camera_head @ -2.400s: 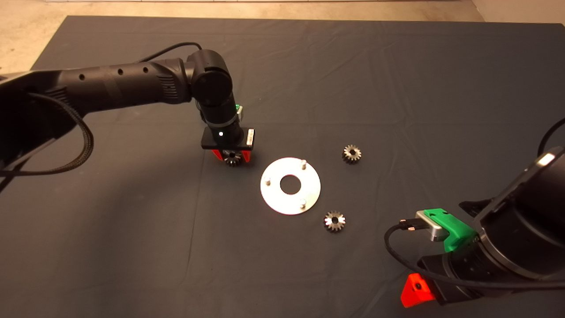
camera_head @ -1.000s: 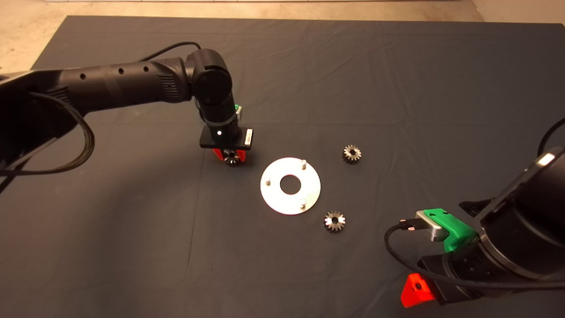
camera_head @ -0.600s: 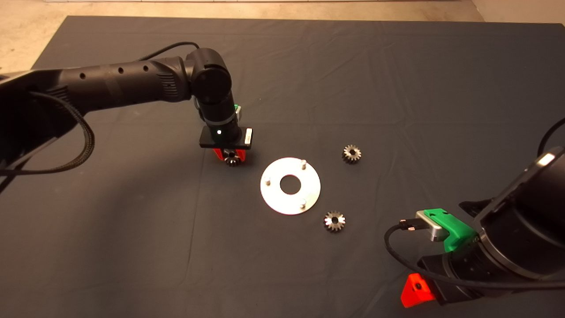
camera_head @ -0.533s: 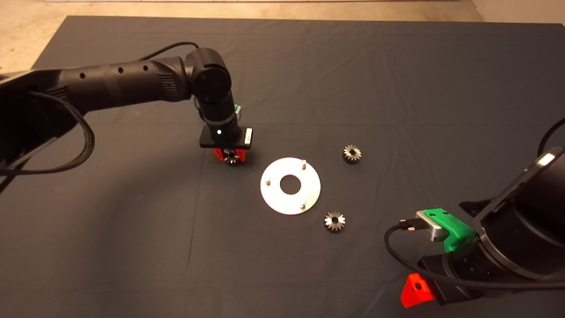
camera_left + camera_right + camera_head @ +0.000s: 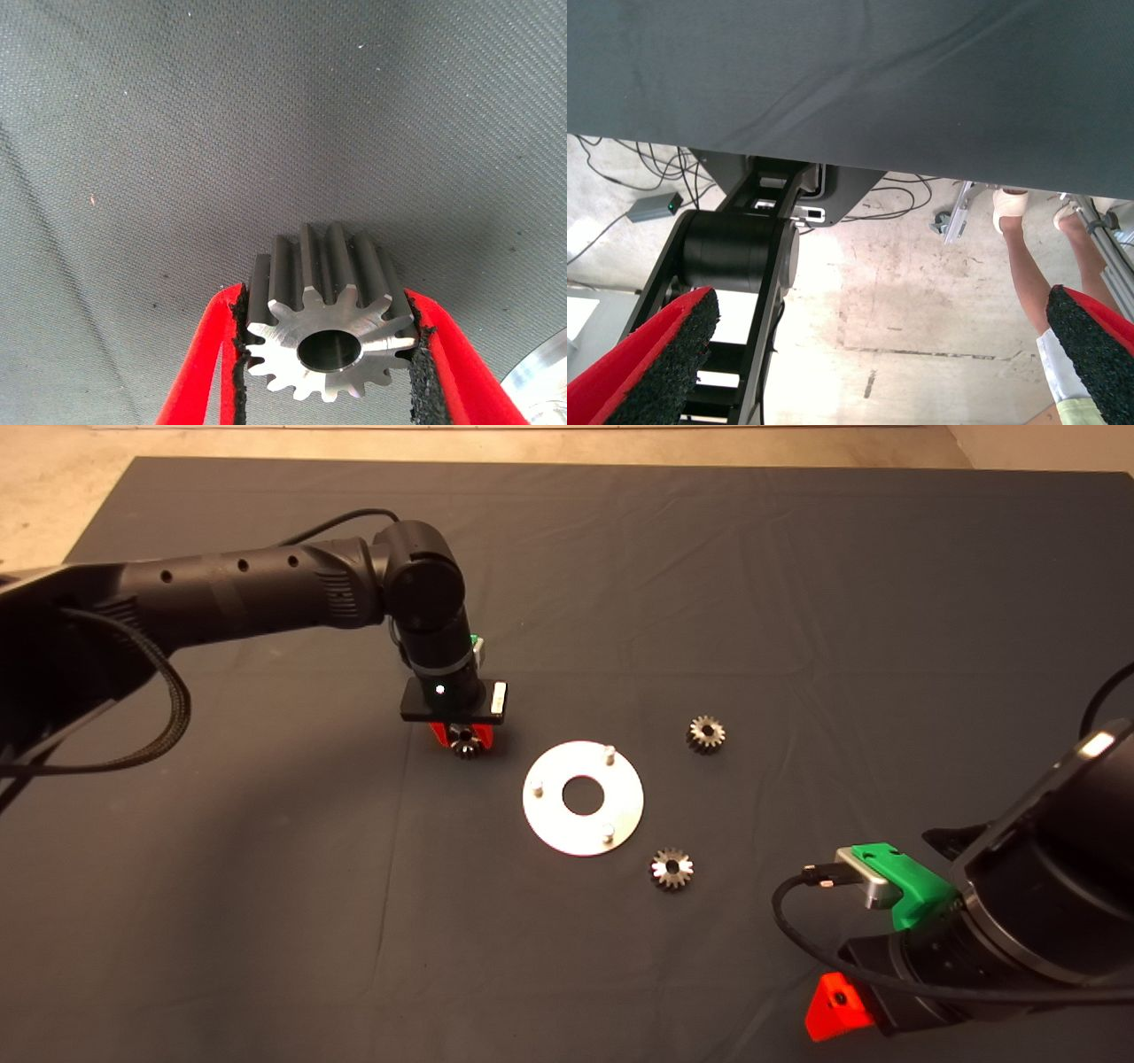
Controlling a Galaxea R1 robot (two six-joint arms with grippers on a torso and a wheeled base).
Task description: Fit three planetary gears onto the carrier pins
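1. Covering the counter [image 5: 797,602] is a dark mat, creased in places; pale floor shows past its far edge.
2. Left arm [image 5: 221,593], black, comes in from the left side and bends down at the wrist toward the mat.
3. Right arm [image 5: 1019,921] sits at the lower right edge, off to the side. The right pincer [image 5: 877,354] has its fingers spread wide with nothing between the pads; its wrist view looks past the mat edge to a concrete floor, cables, a black stand and a person's legs [image 5: 1032,266].
4. Round shiny disc [image 5: 583,798] lies flat near mid-mat, with a large centre hole. Three short pins stand on it: one at the far side [image 5: 609,753], one at the left [image 5: 537,788], one at the near side [image 5: 607,832]. All three are bare.
5. Left pincer [image 5: 463,740] is just left of the disc, not touching it. It is clenched on one gear [image 5: 330,332]; the black pads press the teeth on both sides, bore facing the wrist camera. The disc's rim shows at that view's corner.
6. Second gear [image 5: 706,733] lies on the mat near the disc's far right, apart from it.
7. Third gear [image 5: 671,868] lies on the mat near the disc's near right, apart from it.
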